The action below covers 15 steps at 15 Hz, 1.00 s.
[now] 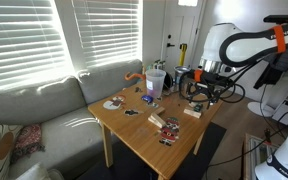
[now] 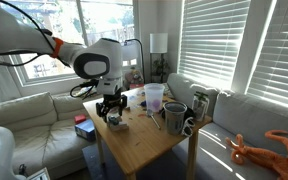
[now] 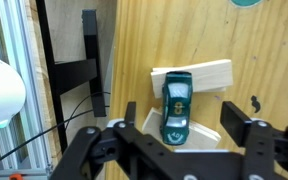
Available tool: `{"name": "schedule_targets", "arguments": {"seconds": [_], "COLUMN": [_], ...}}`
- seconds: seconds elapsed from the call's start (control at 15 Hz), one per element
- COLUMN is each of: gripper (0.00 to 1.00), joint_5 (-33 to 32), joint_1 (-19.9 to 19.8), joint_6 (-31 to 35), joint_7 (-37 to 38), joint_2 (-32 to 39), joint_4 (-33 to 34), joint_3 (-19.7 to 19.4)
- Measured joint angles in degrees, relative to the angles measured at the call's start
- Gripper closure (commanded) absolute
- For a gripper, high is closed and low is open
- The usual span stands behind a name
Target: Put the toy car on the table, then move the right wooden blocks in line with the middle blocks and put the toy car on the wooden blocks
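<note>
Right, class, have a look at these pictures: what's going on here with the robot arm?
The robot arm's claw hangs low over the light-wood table, near its edge. Its jaws are spread wide on either side of a small dark toy car. The car lies on top of a pale wooden block, and the claw does not appear to be gripping it. So at this moment the car sits on the wood and the claw is open around it.
</note>
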Motion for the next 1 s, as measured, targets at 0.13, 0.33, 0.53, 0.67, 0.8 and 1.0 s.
{"name": "schedule_targets", "arguments": {"seconds": [0.13, 0.33, 0.53, 0.67, 0.8, 1.0], "gripper": [0.00, 0.00, 0.00, 0.00, 0.00, 0.00], "joint_5": [-0.04, -2.27, -5.16, -6.03, -6.24, -6.24], "joint_1": [0.04, 0.05, 0.07, 0.12, 0.28, 0.90], "joint_6": [1.15, 4.33, 4.61, 4.56, 4.40, 4.34], "joint_7": [-1.50, -7.14, -14.35, -20.02, -26.40, -36.19], "joint_2": [-0.19, -1.34, -3.81, -5.74, -7.54, -9.54], "joint_4": [0.01, 0.01, 0.04, 0.05, 0.08, 0.25], "joint_3": [-0.17, -0.73, -1.39, -1.90, -2.57, -3.67]}}
